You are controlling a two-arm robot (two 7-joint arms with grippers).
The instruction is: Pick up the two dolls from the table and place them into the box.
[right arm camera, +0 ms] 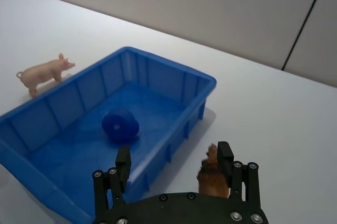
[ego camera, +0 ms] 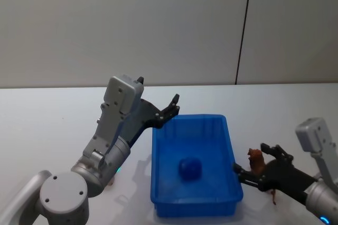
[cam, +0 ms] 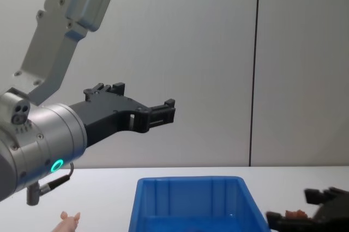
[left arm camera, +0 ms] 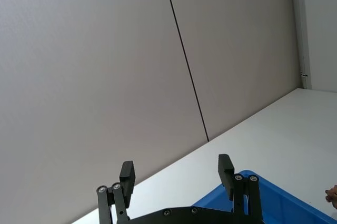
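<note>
The blue box [ego camera: 158, 151] sits on the white table [ego camera: 47, 130], and a blue round object [ego camera: 189, 168] lies inside it. The brown doll [ego camera: 256, 159] lies on the table just right of the box. My right gripper [ego camera: 257, 161] is low there and open, with the brown doll [right arm camera: 213, 177] between its fingers, close against one fingertip [right arm camera: 225, 156]. The pink pig doll [right arm camera: 45, 71] stands on the table outside the box's left wall. My left gripper [ego camera: 171, 108] is raised above the box's back left corner, open and holding nothing [left arm camera: 176, 171].
The table's right half beyond the box [right arm camera: 274, 113] is bare. A grey wall with a dark vertical seam [ego camera: 243, 29] stands behind the table. My left arm [cam: 49, 134] rises large at the left of the chest view, with the pig [cam: 70, 221] below it.
</note>
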